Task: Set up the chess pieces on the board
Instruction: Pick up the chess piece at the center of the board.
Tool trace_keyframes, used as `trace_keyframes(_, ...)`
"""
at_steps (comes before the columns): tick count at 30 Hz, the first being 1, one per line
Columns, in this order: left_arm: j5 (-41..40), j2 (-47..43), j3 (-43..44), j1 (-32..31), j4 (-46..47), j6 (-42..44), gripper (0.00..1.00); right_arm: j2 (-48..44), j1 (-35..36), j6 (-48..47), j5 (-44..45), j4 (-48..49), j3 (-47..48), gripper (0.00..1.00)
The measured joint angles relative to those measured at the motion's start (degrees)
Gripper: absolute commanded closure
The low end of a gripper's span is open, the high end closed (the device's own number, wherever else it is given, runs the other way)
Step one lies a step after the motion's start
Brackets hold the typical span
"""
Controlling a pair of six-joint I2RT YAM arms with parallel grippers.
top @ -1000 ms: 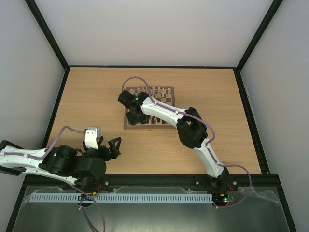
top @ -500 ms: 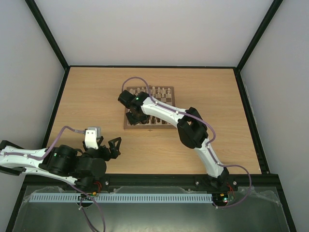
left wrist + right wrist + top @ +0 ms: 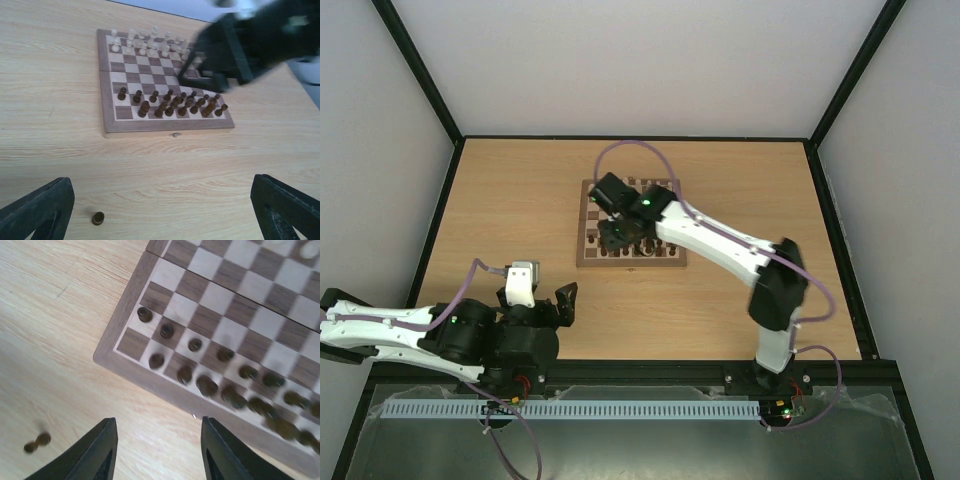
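The board (image 3: pixel 620 263) lies at the table's middle. Dark chess pieces (image 3: pixel 170 102) nearly fill its two near rows, and cream pieces stand along the far side. One dark chess piece (image 3: pixel 98 218) sits loose on the table, close to my left gripper's left finger. My left gripper (image 3: pixel 160 220) is wide open, low over the table in front of the board (image 3: pixel 165 129). My right gripper (image 3: pixel 159 450) hovers open and empty above the board's near left corner (image 3: pixel 125 315). The same loose piece (image 3: pixel 36 442) shows blurred to its left.
My right arm (image 3: pixel 720 245) reaches across the board's near right side and blurs over its far right corner in the left wrist view. A black frame rail (image 3: pixel 450 200) borders the wooden tabletop. Bare wood (image 3: pixel 510 200) lies left of the board.
My right gripper has opened and swung right from the board's near left corner. The right arm's elbow has moved right. My left gripper has edged slightly right.
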Motion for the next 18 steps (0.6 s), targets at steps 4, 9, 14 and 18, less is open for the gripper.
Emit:
trace_keyframes(4,1.5,3.1,1.8,3.0,-1.6,-0.5,0.01,-14.3,0.0,1.2,1.7,2.3,-11.6,0.48)
trace_keyframes(9,7.7,8.0,2.5,15.3,2.1,7.2,0.0,-29.1,0.0,2.8,2.0,6.1,-25.2,0.43)
trace_keyframes(14,18.4,12.8,-0.7,28.9,11.7,19.2,0.01,-37.4,0.0,4.1,1.5,8.1,-35.6,0.34)
trace_keyframes(18,26.9,17.0,-2.2,35.9,17.8,25.4,0.0,-43.1,0.0,4.9,0.9,9.1,-41.6,0.15)
